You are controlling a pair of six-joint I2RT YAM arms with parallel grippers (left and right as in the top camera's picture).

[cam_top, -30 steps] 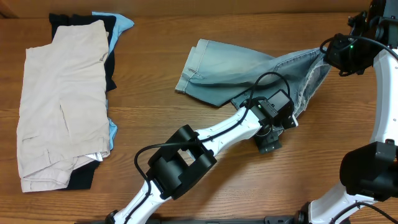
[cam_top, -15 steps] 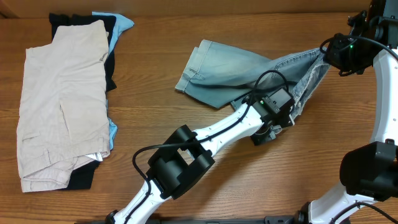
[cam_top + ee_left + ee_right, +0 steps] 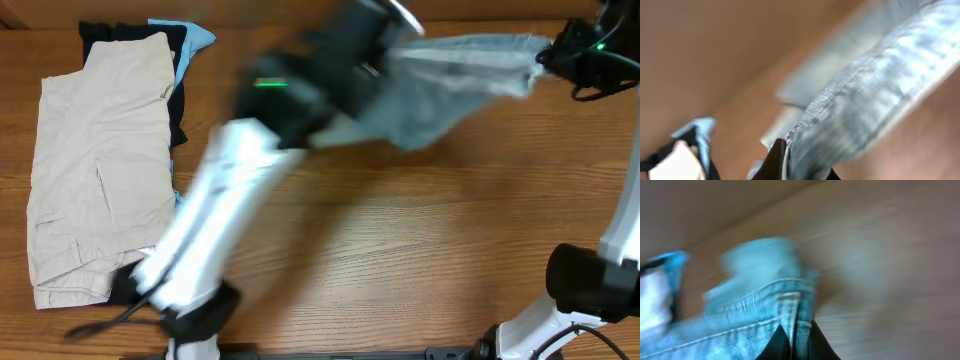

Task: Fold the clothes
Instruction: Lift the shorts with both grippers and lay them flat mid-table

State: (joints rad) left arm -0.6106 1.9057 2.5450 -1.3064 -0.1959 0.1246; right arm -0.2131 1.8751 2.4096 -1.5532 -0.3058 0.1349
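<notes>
**Denim shorts strung up between both arms**

The light-blue denim shorts (image 3: pixel 470 65) hang in the air over the far right part of the table (image 3: pixel 420 230), pulled out sideways between the two arms. They look clear of the wood, with a fold of cloth sagging down in the middle.

The left gripper (image 3: pixel 790 167) is pinched tight on one stitched edge of the denim. In its own camera the dark fingertips (image 3: pixel 776 159) meet on the seam, and the rest of the fabric streams away up to the right. The left arm (image 3: pixel 230 190) is a big white smear from the near left edge up to the far side, too blurred to make out its parts.

The right gripper (image 3: pixel 796 342) is clamped narrow on the other end, a thick band of stitched denim caught between its jaws at the far right corner.

Off to the left lies a pile: beige shorts (image 3: pixel 95 170) spread on top, a black garment (image 3: pixel 125 32) showing under them at the far end, and a bright blue one (image 3: pixel 198 36) poking out beside that. The pile is well apart from the denim.
</notes>
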